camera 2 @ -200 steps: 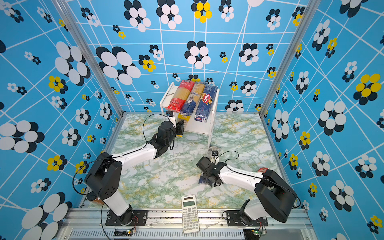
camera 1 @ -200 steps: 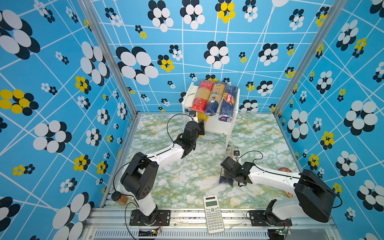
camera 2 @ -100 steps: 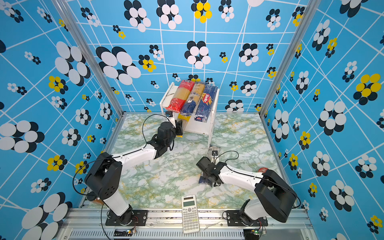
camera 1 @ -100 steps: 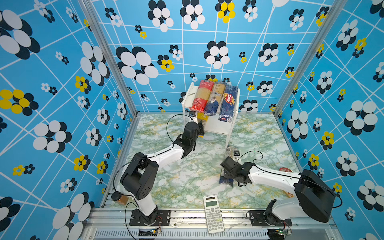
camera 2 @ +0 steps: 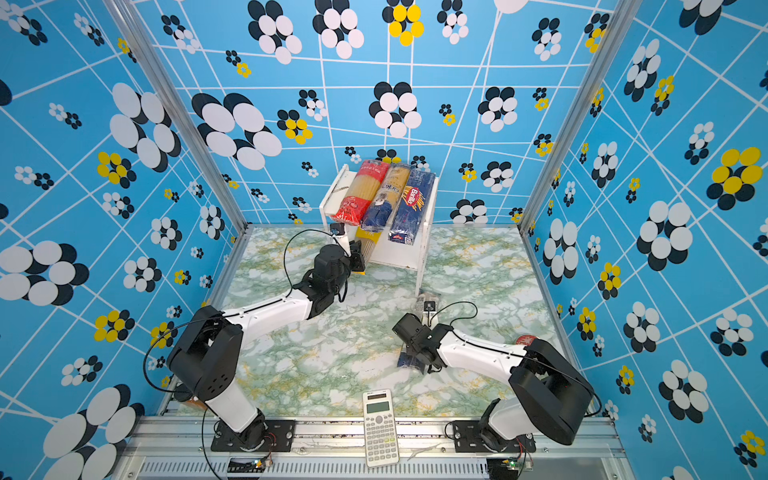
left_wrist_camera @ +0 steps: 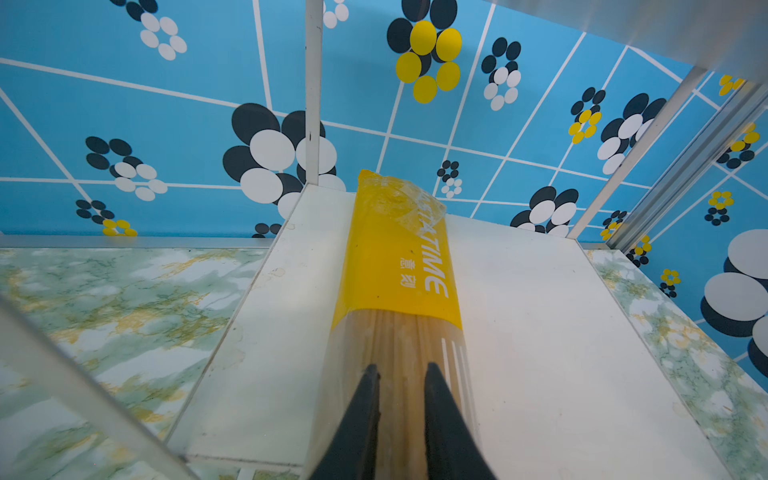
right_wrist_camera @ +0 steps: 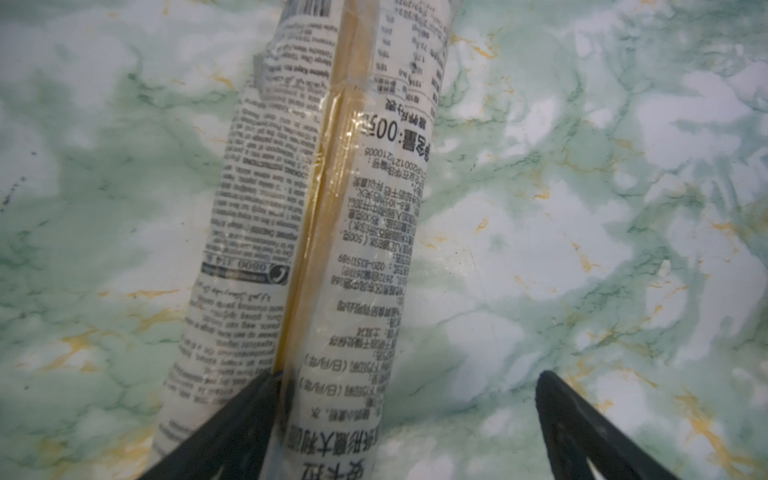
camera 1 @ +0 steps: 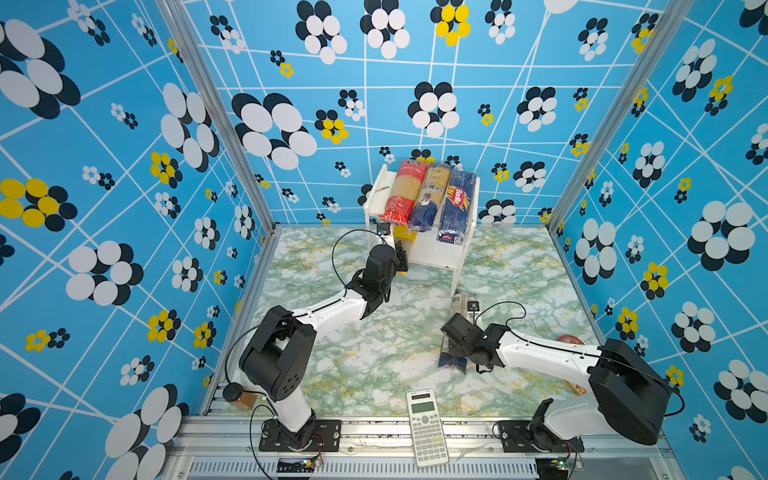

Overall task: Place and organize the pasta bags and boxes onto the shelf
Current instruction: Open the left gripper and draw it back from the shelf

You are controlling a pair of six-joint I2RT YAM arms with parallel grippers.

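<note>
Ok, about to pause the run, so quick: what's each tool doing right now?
Left tool: closed on the yellow bag lying on the lower board of the shelf.
Right tool: open, holding nothing, above the printed bag on the table.

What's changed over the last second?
The left gripper has closed its jaws at the near end of the yellow bag, which lies on the shelf, lower board; the arm hardly shifted. The right gripper stays open over the navy-ended bag on the table.
</note>
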